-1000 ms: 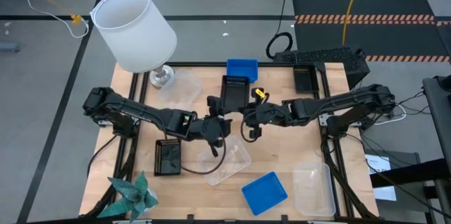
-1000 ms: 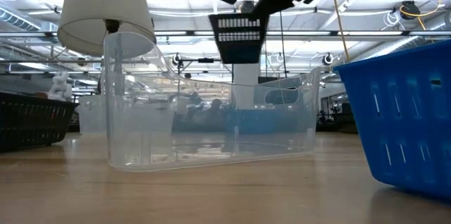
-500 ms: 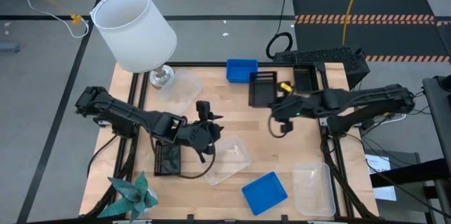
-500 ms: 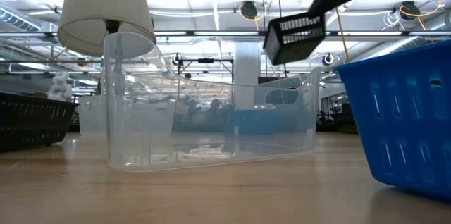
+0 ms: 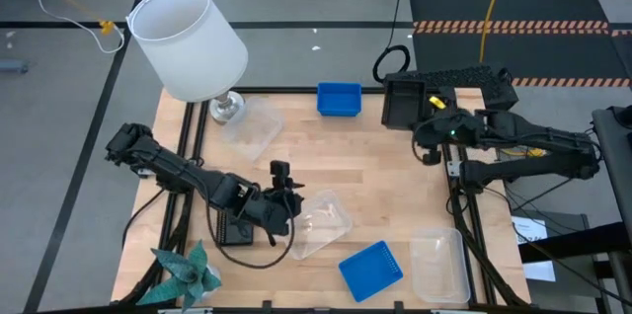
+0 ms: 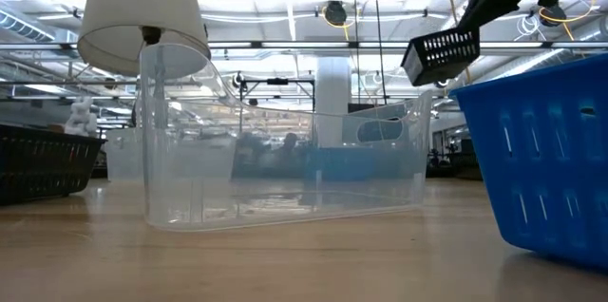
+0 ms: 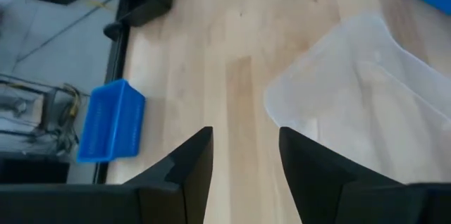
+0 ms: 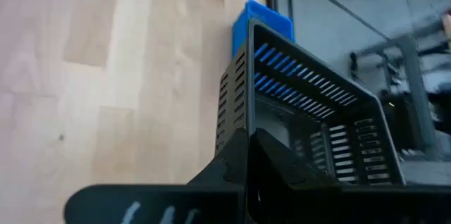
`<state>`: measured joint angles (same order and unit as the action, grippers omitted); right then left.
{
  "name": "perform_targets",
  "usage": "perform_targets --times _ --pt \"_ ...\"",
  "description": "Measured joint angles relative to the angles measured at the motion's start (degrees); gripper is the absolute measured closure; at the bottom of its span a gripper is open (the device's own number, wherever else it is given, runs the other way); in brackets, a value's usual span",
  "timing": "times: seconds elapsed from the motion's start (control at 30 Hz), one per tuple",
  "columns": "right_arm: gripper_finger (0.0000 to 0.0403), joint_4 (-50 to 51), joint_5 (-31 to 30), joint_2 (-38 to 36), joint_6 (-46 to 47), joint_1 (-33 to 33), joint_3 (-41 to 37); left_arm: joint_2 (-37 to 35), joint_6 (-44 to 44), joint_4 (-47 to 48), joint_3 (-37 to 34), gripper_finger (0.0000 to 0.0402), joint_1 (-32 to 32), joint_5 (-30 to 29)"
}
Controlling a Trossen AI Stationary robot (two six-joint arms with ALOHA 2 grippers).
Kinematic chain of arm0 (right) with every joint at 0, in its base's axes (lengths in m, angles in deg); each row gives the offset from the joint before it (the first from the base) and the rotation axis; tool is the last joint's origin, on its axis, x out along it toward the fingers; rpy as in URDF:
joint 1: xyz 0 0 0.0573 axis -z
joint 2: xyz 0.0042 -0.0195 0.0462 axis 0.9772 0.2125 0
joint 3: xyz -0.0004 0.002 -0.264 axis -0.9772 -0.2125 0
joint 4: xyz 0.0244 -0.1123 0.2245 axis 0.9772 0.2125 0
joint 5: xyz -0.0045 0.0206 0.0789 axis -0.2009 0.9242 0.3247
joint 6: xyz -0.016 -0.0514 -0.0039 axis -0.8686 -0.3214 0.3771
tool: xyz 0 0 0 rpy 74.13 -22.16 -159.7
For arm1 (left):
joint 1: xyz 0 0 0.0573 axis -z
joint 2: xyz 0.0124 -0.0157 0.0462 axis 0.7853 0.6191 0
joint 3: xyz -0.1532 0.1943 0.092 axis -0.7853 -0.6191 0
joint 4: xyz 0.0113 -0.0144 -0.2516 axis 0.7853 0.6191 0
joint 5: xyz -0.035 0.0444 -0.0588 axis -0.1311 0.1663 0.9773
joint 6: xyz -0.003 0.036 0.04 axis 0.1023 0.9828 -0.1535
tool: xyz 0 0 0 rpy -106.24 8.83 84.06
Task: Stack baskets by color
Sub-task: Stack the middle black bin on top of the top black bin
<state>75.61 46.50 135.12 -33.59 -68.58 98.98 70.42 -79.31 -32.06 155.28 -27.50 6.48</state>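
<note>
Right hand (image 5: 427, 126) sits at the far right corner of the surface (image 5: 375, 171), fingers pinched together on the wall of a black slotted basket (image 5: 402, 104). The basket is carried in the air: in the low view it hangs tilted, well above the wood, and the right wrist view shows its slotted wall clamped between the fingers.

It appears to hover over a black basket-like shape at that far right corner, so the judged next step is lowering it to nest there. The carried basket's long axis runs roughly away from the front edge; whether it lines up with what lies beneath cannot be told.

Left hand (image 5: 279, 196) waits near the front middle, fingers apart and empty, just beside a clear basket (image 5: 321, 223). Another black basket (image 5: 233, 225) lies under the left arm.

Other baskets:
- blue basket (image 5: 339, 98), far edge, middle
- blue basket (image 5: 371, 270), front
- clear basket (image 5: 439, 265), front right
- clear basket (image 5: 252, 122), by the white lamp (image 5: 190, 42)

The right arm is nearer the far right stack.
</note>
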Motion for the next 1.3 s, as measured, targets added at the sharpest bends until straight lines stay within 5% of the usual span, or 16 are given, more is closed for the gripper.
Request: perform_targets --times 0.27,0.73,1.3 --pt "0.0399 -10.53 23.05 0.06 -6.36 -0.10 -0.51 0.00 18.59 -19.24 -3.43 0.0232 -7.48 2.24" --pt "0.0399 -34.90 33.79 0.20 -15.51 -4.80 -18.66 -0.04 34.46 -26.78 -3.65 0.0141 -14.05 23.25" --pt "0.0399 -44.88 36.83 6.24 -18.10 -8.09 -21.64 4.04 36.82 -24.33 -3.45 0.0226 -20.09 30.46"
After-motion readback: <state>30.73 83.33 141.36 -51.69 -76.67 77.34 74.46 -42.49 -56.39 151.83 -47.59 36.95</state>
